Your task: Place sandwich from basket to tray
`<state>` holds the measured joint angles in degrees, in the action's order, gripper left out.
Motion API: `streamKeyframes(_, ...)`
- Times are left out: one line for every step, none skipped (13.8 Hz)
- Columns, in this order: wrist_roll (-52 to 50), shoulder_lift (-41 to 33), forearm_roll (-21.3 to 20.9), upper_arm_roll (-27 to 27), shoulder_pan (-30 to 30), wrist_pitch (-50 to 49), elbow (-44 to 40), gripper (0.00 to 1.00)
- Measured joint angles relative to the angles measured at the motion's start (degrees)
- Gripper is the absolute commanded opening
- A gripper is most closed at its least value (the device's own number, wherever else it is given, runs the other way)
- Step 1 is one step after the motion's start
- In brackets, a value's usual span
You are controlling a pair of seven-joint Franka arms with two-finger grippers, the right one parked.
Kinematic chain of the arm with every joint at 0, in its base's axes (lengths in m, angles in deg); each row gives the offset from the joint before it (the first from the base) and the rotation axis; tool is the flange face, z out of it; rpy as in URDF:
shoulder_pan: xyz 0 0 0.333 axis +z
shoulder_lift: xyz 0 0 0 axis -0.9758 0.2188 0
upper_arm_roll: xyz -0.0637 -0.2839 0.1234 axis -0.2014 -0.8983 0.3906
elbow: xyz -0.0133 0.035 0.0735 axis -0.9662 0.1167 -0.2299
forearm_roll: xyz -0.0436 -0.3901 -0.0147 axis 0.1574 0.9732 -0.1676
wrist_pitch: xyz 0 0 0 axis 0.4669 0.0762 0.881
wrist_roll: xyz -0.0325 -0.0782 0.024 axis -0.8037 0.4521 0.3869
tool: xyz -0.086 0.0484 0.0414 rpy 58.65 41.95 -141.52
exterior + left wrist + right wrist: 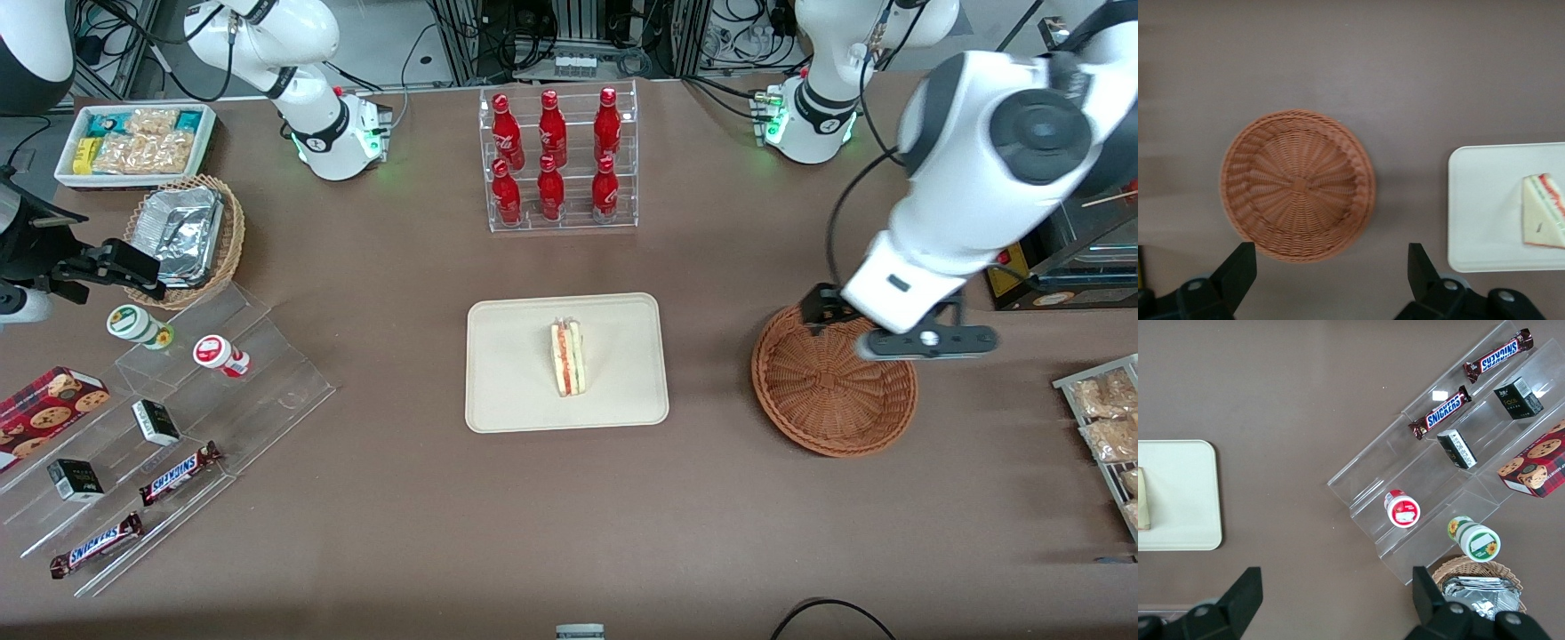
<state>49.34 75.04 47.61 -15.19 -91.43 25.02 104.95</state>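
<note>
While the sandwich lies on the tray, its long side runs from near the front camera to farther away, and its stripy cut edge faces up. It is pale bread with red, orange and green lines. Toward the working arm's end sits the basket. Above the basket's farther rim hangs the gripper, fingers wide apart, holding nothing.

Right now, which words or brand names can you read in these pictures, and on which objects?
"SNICKERS": on two brown chocolate bars on the clear acrylic stepped shelf.
Black box labels, round-lidded cups, red bottles: unreadable.
The hand, open, hovers above the empty reddish-brown wicker basket.
</note>
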Motion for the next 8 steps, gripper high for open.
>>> streamKeyframes(2.3,-1.2,0.1,0.0,1.7,0.0,1.2,1.00)
streamKeyframes(4.3,-2.2,0.2,0.0,3.3,-0.1,2.4,1.00)
streamKeyframes(5.9,-3.3,1.0,0.0,4.9,-0.3,3.6,1.00)
streamKeyframes(7.6,-4.5,2.3,0.0,6.5,-0.8,4.6,1.00)
streamKeyframes(9.4,-5.6,3.0,0.0,8.0,-1.5,5.4,1.00)
streamKeyframes(10.7,-6.6,3.4,0.0,9.1,-2.3,5.9,1.00)
streamKeyframes(11.4,-7.5,3.5,0.0,10.0,-3.1,6.2,1.00)
streamKeyframes(11.6,-8.4,3.6,0.0,10.5,-3.7,6.5,1.00)
